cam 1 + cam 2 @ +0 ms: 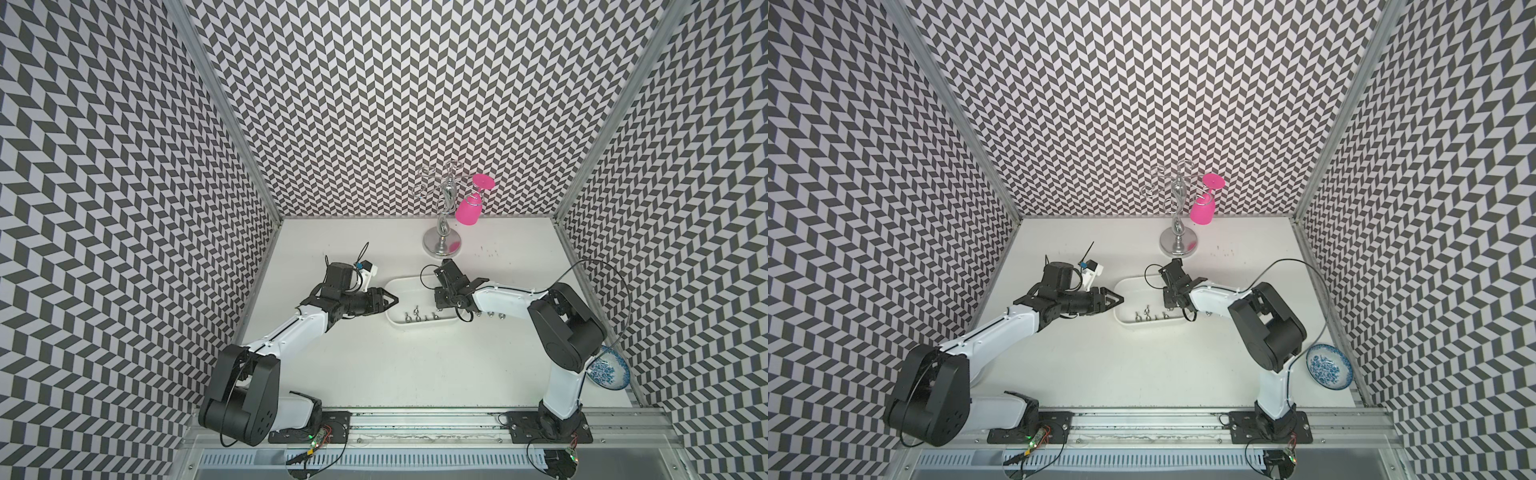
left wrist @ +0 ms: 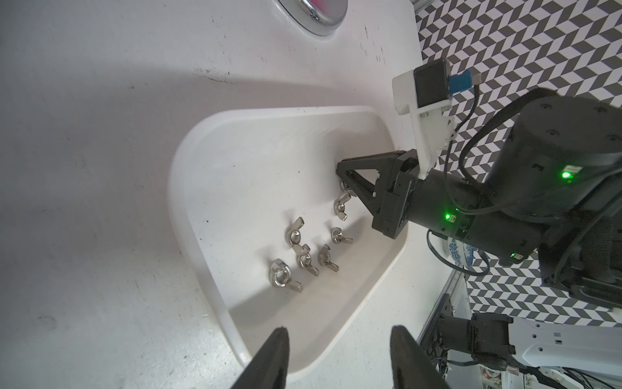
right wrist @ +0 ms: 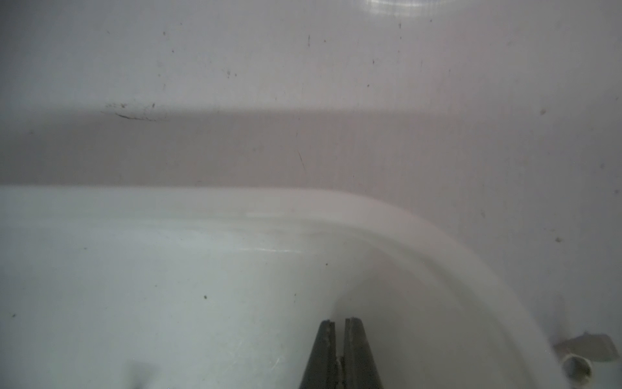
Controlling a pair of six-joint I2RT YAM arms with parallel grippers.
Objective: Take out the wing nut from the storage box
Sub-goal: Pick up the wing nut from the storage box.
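**Right gripper closed low in the storage box**

The pick seems to be the step in hand. The right gripper (image 2: 340,168) is down inside the storage box (image 2: 178,188), near the desk's middle. Its fingers are pressed together at a wing nut (image 2: 346,193); whether they really pinch it I cannot tell. Six other wing nuts (image 2: 304,259) lie along the box's near side. The left gripper (image 2: 340,331) hovers at the box's left end, fingers wide and empty. Next, I think, comes a straight lift over the rim. The blue-patterned bowl (image 1: 1329,368) looks empty.
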